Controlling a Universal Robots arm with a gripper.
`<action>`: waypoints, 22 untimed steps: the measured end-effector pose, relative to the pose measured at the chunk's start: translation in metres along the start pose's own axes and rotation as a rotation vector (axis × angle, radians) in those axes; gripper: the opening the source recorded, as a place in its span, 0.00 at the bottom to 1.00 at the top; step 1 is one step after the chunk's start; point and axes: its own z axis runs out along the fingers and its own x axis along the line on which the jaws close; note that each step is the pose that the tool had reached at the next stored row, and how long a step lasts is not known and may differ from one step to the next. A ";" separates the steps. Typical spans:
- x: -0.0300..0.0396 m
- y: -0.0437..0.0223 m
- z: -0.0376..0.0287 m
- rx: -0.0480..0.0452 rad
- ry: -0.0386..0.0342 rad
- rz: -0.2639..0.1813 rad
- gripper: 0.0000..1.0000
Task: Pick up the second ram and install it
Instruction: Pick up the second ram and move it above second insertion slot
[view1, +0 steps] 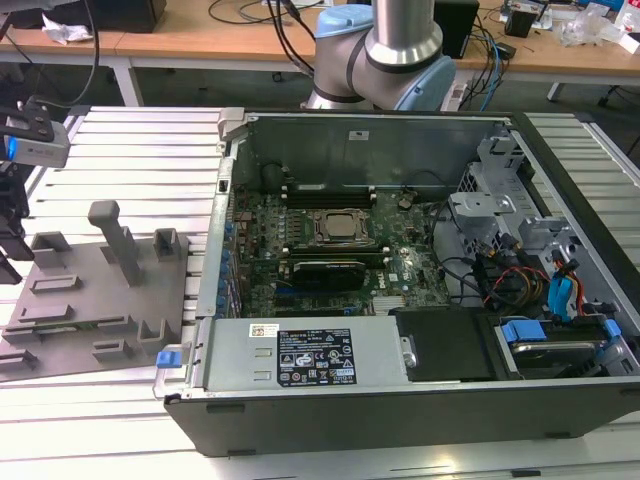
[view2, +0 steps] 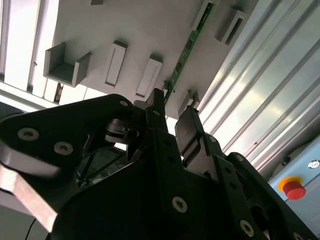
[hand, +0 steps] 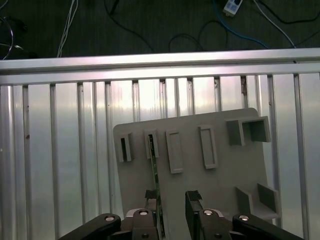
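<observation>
The second ram (hand: 154, 167) is a thin green stick seen edge-on, standing upright in a slot of the grey holder tray (hand: 220, 185). In both wrist views my gripper (hand: 171, 197) is open and hovers above the stick. One finger (hand: 149, 196) only lines up with the ram in view and the other finger (hand: 193, 198) stands a clear gap away. The second wrist view shows the same ram (view2: 188, 47) running away from the gripper (view2: 172, 114) across the tray (view2: 90, 30). In the exterior view my wrist (view1: 35, 140) hangs over the tray (view1: 90, 300) at the exterior view's left.
The open computer case (view1: 420, 400) lies at the exterior view's right of the tray, with the CPU socket (view1: 340, 225) and long black slots (view1: 330, 188) on its motherboard. The tray carries upright blocks (view1: 115, 235). A red stop button (view2: 293, 190) sits beside the slatted aluminium table (hand: 60, 165).
</observation>
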 end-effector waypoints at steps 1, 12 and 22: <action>0.0000 0.0000 0.0004 0.0000 0.0000 0.000 0.36; 0.0000 -0.0003 0.0073 0.0000 -0.0001 0.000 0.36; 0.0000 -0.0007 0.0162 0.0000 0.0000 0.000 0.36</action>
